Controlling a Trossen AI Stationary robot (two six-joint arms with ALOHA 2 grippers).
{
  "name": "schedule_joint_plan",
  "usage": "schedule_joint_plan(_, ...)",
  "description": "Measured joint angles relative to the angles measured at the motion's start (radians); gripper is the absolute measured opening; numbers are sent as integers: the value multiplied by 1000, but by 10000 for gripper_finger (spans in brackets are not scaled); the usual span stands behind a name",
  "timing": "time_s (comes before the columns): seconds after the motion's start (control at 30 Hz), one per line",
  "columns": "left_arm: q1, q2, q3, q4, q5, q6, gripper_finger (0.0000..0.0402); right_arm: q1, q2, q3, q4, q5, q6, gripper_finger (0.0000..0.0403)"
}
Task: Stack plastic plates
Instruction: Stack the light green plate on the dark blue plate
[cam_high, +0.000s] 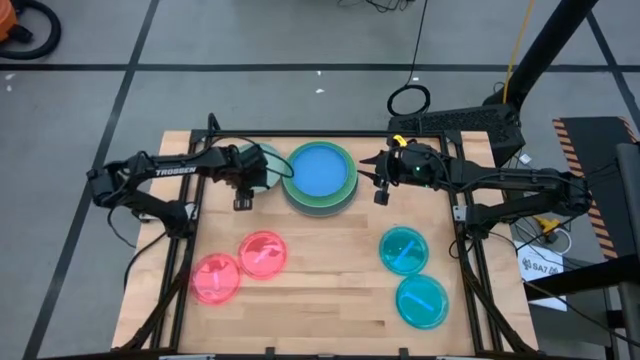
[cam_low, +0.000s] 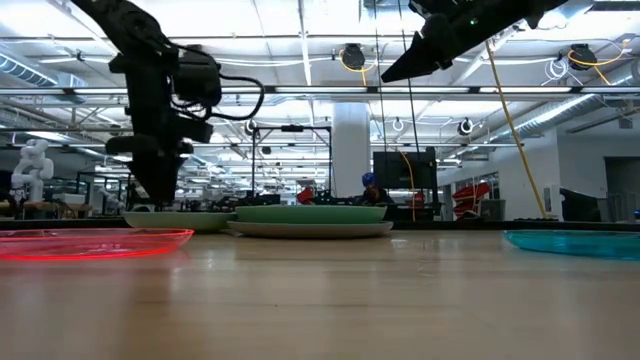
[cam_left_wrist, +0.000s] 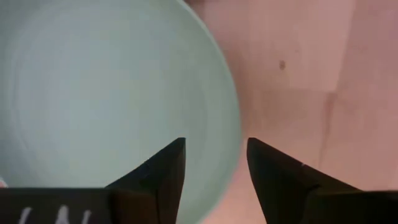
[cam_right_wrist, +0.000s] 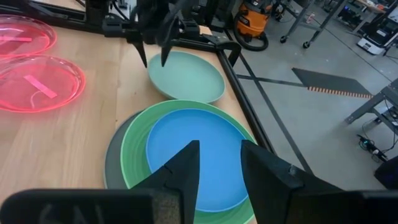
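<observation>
The pale mint plate (cam_high: 270, 160) (cam_left_wrist: 112, 93) lies flat on the table at the far left, next to a stack of grey, green and blue plates (cam_high: 320, 178) (cam_right_wrist: 193, 149). My left gripper (cam_high: 243, 195) (cam_left_wrist: 214, 143) is open and points down at the mint plate's near rim. One finger is over the plate and the other over the bare wood. My right gripper (cam_high: 381, 190) (cam_right_wrist: 219, 144) is open and raised above the stack's right side. Two pink plates (cam_high: 240, 265) lie near left, and two teal plates (cam_high: 412, 275) near right.
A black frame rail (cam_high: 330, 133) runs along the table's far edge, just behind the mint plate and the stack. Bare wood (cam_high: 330, 270) lies between the pink and teal pairs. Beyond the table, the floor holds cables and a vacuum cleaner (cam_right_wrist: 255, 25).
</observation>
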Motion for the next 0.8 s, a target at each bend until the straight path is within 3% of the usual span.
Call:
schedule_joint_plan(0.53,4,119,0,39,34,-17,182,0,0,0,-1,0,0,109)
schedule_joint_plan(0.8,4,152,0,77,-8,-76,182,0,0,1,-1,0,0,109)
